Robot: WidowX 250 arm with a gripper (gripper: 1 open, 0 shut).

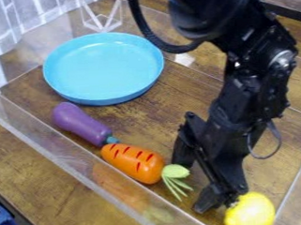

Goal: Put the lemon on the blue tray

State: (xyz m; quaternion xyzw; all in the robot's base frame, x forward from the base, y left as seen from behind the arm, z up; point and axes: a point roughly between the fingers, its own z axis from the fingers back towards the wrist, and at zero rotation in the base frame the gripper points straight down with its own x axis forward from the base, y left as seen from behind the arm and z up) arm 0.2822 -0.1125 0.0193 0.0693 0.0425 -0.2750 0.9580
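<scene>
The lemon [249,213] is a glossy yellow oval at the bottom right, partly cut by the frame's lower edge. My black gripper [217,194] hangs just up and left of it, pointing down, its fingertips [210,202] close beside the fruit; it is open and nothing is held. The blue tray [103,68] is a wide round light-blue dish at the upper left, far from the gripper, with nothing on it.
An orange carrot [133,162] with green leaves [178,179] lies left of the gripper. A purple eggplant [80,122] lies further left. Clear plastic walls [42,138] enclose the wooden work area.
</scene>
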